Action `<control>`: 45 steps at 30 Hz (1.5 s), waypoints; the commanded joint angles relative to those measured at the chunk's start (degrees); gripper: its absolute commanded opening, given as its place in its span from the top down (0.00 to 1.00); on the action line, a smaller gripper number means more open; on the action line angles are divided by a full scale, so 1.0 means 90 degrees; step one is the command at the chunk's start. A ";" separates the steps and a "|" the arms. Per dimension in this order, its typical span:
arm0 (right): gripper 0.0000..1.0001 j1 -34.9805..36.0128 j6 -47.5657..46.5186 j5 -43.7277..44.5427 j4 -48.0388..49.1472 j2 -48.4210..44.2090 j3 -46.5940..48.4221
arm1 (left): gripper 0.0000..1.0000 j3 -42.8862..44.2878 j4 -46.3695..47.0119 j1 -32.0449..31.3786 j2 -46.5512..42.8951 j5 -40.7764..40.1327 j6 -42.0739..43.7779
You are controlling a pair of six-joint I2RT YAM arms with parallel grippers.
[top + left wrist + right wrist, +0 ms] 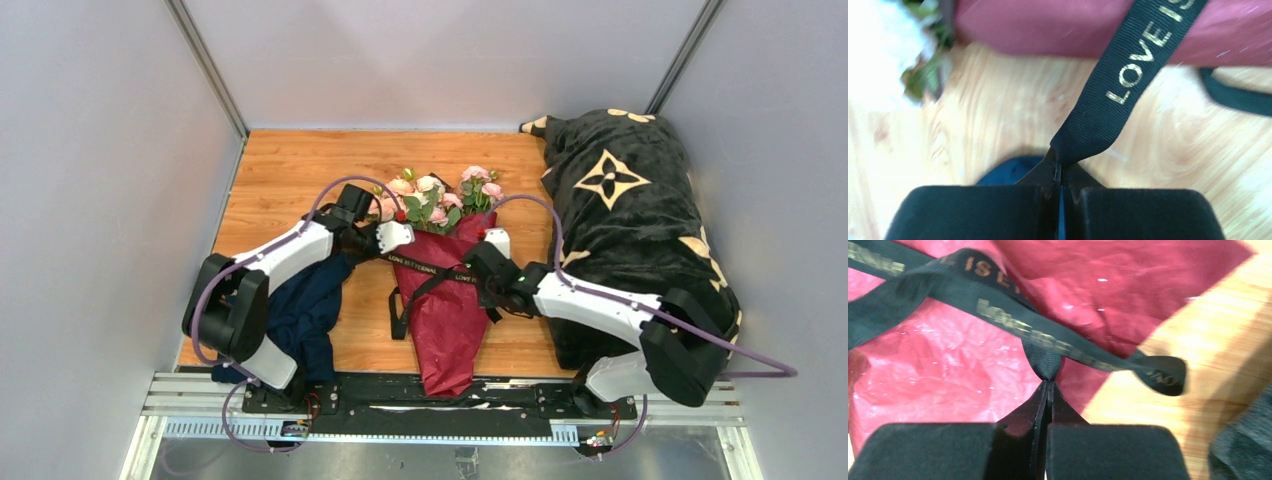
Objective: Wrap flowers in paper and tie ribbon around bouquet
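Tabletop (290,170): a wooden surface that carries every item listed below.
Bouquet (447,330): lies near the middle of the tabletop, with its pointed foot reaching the near edge and its open mouth turned toward the far edge.
Flowers (440,195): pale pink roses with green leaves, projecting from the mouth of the cone on the far side.
Paper (455,355): a crinkled burgundy sheet, already closed round the stems as a cone.
Ribbon (425,267): a black strip with gold lettering, drawn across the upper part of the cone just below the blossoms. A slack loop hangs down along the cone's left flank, and in the right wrist view two strands cross over the paper.
Left gripper (1060,165): clenched on the ribbon just beside the cone's left flank, with the strip running taut from its tips up to the paper.
Right gripper (1048,385): clenched on a pinched fold of ribbon at the cone's right flank. A short tail lies on the wood beyond it.
Stage reached: wrapping appears complete and tying is in progress, with both arms holding the ribbon.
Stage outstanding: no finished knot or bow is visible. Whether the strands are already crossed into a first hitch cannot be told.
Surroundings: a navy cloth (305,310) lies at the near left, under the left arm, and a black blanket (620,200) lies along the right edge.
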 commanded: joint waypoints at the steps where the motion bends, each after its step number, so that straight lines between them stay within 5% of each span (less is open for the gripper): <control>1: 1.00 -0.0906 -0.0329 -0.0267 -0.0631 -0.0674 -0.0400 | 1.00 -0.0371 -0.0061 0.0496 -0.0619 -0.1012 0.0025; 9: 1.00 -0.3856 -0.0991 -0.0733 -0.0717 -0.3003 -0.1450 | 1.00 -0.1934 0.0530 0.3168 -0.1950 -0.2454 0.1127; 16: 1.00 -0.4932 -0.1506 -0.1177 -0.0753 -0.3000 -0.1203 | 1.00 -0.2173 0.0752 0.4663 -0.2328 -0.2285 0.1981; 20: 1.00 -0.4883 -0.1970 -0.1981 -0.0959 -0.2765 -0.0669 | 1.00 -0.1858 0.0354 0.4665 -0.2365 -0.1838 0.1799; 21: 0.92 -0.4799 -0.2087 -0.2447 -0.0966 -0.2641 -0.0530 | 1.00 -0.1700 -0.0019 0.4664 -0.2402 -0.1448 0.1779; 24: 0.39 -0.4085 -0.2604 -0.2958 -0.1570 -0.1984 0.0075 | 1.00 -0.1479 -0.0499 0.4607 -0.2634 -0.0575 0.1611; 25: 0.29 -0.3791 -0.2859 -0.2939 -0.1949 -0.1643 0.0498 | 1.00 -0.1399 -0.0606 0.4546 -0.2658 -0.0416 0.1558; 29: 0.26 -0.2637 -0.4247 -0.3157 -0.3097 -0.0810 0.1722 | 1.00 -0.1036 -0.1205 0.4436 -0.2554 0.0038 0.1450; 32: 0.24 -0.2071 -0.5687 -0.3813 -0.2574 -0.0601 0.1612 | 0.99 -0.0957 -0.1698 0.4277 -0.2557 0.0151 0.1827; 33: 0.24 -0.2050 -0.6124 -0.4114 -0.2257 -0.0518 0.1458 | 0.91 -0.0923 -0.1956 0.4127 -0.2562 0.0149 0.1979; 35: 0.24 -0.2047 -0.6673 -0.4374 -0.1664 -0.0306 0.1256 | 0.55 -0.0896 -0.2326 0.3670 -0.2599 0.0061 0.2041; 37: 0.24 -0.2042 -0.7143 -0.4489 -0.1292 -0.0089 0.1131 | 0.38 -0.0814 -0.2487 0.2912 -0.2698 0.0106 0.1911; 42: 0.24 -0.2047 -0.8106 -0.4729 -0.0480 0.0294 0.0631 | 0.27 -0.0353 -0.2456 0.1022 -0.2479 0.0861 0.1288; 45: 0.24 -0.2049 -0.8432 -0.4902 0.0467 0.0312 0.0046 | 0.25 -0.0499 -0.1484 0.0713 -0.2079 0.1377 0.0875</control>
